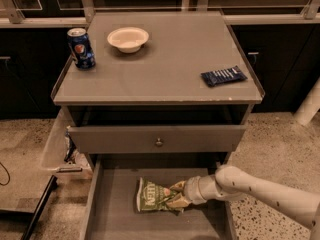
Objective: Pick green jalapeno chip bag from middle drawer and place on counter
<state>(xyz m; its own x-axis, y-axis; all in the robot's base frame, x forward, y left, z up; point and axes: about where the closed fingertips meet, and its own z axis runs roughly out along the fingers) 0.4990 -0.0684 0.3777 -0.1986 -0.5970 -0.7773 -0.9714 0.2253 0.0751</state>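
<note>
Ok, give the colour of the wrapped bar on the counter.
Dark blue: slim wrapped bar, camera view; tool at crinkled green foil bag.

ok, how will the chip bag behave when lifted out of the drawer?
Crinkled foil: chip bag is probably light and floppy, sagging from the end where the gripper sits. Foil looks slick, so it may slip. It lies flat in the drawer, so unlikely to roll.

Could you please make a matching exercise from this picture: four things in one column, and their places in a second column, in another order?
1. soda can
2. white bowl
3. dark-blue bar
4. gripper

A. in the open drawer, at the green jalapeno chip bag
B. counter, left edge
C. counter, near right edge
D. counter, far half, left of centre

Pairs: 1-B, 2-D, 3-C, 4-A.
</note>
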